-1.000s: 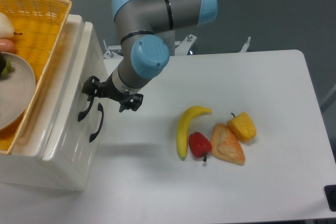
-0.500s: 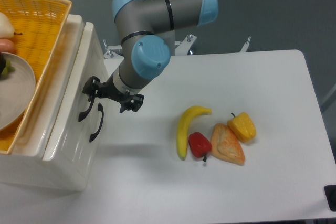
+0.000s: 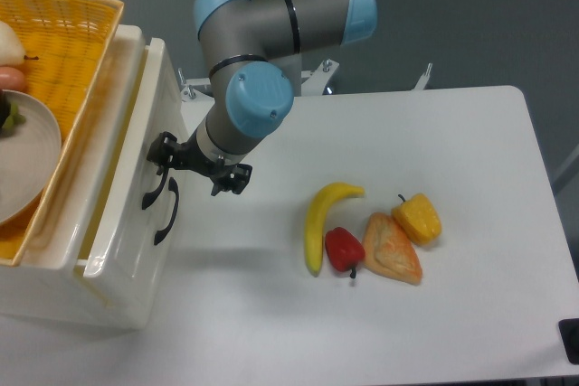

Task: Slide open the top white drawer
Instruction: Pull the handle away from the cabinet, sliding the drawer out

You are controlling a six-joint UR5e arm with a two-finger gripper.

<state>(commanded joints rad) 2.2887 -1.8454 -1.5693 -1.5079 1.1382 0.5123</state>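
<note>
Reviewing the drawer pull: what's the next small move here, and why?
Probably keep pulling straight out toward the table's open side. The end effector sits at the black handle of the top white drawer, which is only slightly out, a narrow gap showing along its top edge. Whether the fingers are clamped is unclear.

Grey arm (image 3: 262,20), light-blue joint caps, black jaws

top white drawer (image 3: 127,178) — black handle | banana (image 3: 318,223) yellow | basket (image 3: 68,33) orange
</note>
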